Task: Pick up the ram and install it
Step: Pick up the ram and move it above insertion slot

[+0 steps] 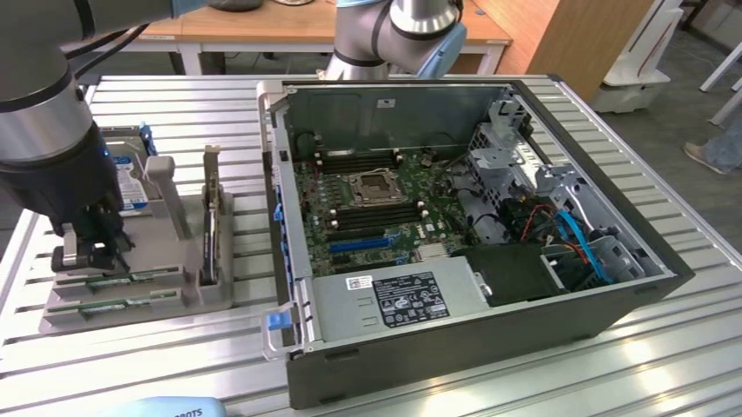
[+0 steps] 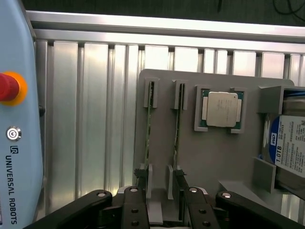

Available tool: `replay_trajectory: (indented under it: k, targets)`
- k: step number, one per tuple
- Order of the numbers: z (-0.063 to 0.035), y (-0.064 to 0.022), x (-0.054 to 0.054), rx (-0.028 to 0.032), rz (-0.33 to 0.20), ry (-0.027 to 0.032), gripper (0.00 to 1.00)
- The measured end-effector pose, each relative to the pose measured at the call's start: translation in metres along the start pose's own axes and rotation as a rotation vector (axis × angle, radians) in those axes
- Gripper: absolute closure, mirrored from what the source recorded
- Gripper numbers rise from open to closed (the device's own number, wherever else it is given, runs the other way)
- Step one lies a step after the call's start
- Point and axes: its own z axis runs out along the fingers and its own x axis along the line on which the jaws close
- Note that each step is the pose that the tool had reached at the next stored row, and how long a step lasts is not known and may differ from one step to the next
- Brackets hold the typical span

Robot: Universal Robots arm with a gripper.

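Ram: the ram (image 2: 177, 129) was a long, thin green stick. It stood on its thin edge in a slot of the gray holder (image 2: 224, 162).
Ram's place: the holder sat near the bench (image 2: 95, 119) edge on the exterior view's left. The ram lay in the holder part closest to the bench's near edge.
How it will handle: it looked very light and stiff, and easy to crack or scratch. It will likely not bend, so a soft, even squeeze should do.
Where to hold: best on its two flat sides near the top edge, around the middle of its length, away from the edge that sat down in the slot.
Twin stick: a second green stick (image 2: 147, 138) stood just beside it in its own slot.
Hand: the hand (image 2: 161, 191) was only partly open and held nothing. It hung low over one end of the two sticks, with a finger near each. I could not tell if it touched them.
Chip: a square silver chip (image 2: 221, 109) lay flat in the next pocket of the holder.
Hard drive: a drive with a blue and white label (image 2: 290, 143) stood past the chip.
Computer: the open computer case (image 1: 464, 347) sat in the middle of the bench, beside the holder.
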Motion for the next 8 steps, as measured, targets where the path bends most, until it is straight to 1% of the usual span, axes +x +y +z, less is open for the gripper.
replay_trajectory:
  k: [5,8]
  targets:
    - [0.0066,-0.0001,0.0004,0.0,0.0,0.0,0.65]
    - [0.0084,-0.0001,0.0004,-0.0002,0.0,0.0001,0.65]
